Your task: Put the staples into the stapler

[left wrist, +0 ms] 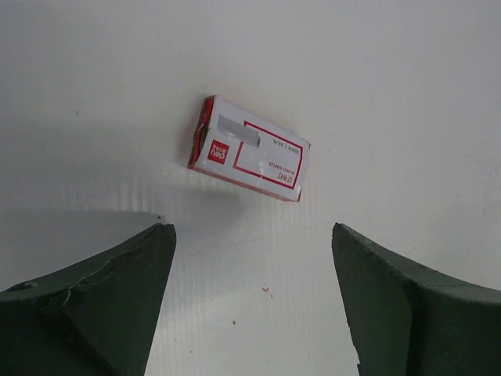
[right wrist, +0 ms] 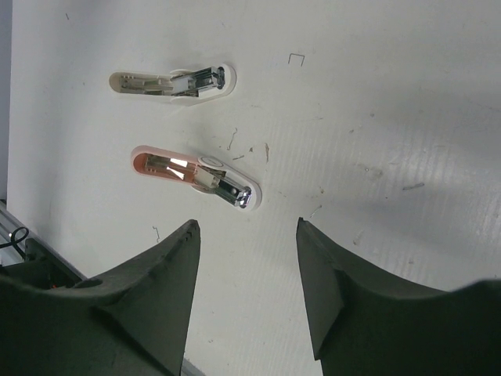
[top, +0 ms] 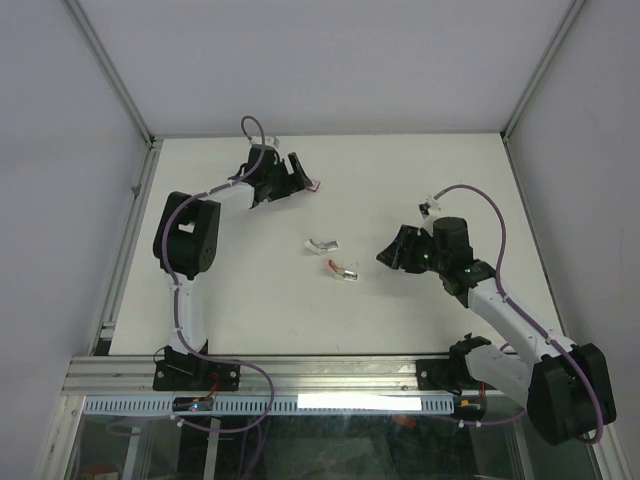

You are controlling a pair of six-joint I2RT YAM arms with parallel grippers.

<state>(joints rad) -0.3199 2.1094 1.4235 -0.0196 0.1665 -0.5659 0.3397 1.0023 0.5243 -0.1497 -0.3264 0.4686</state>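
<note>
Hovering at far side, left pincer (left wrist: 250, 229) spread near staples box (left wrist: 249, 149); right pincer (right wrist: 246, 222) spread, facing pink stapler (right wrist: 196, 174).

The white desk (top: 240, 300) under me carries a red-and-white staple box (left wrist: 249, 149) lying flat toward its far edge. A white stapler (right wrist: 176, 81) and a pink stapler (right wrist: 196, 174) lie side by side mid-desk, with loose staples (right wrist: 296, 59) scattered around them.

Red-edged staple box (left wrist: 249, 149) wearing a white label with a red frame, one cream stapler (right wrist: 174, 81), one salmon-pink stapler (right wrist: 192, 174), white table (right wrist: 391, 94).
</note>
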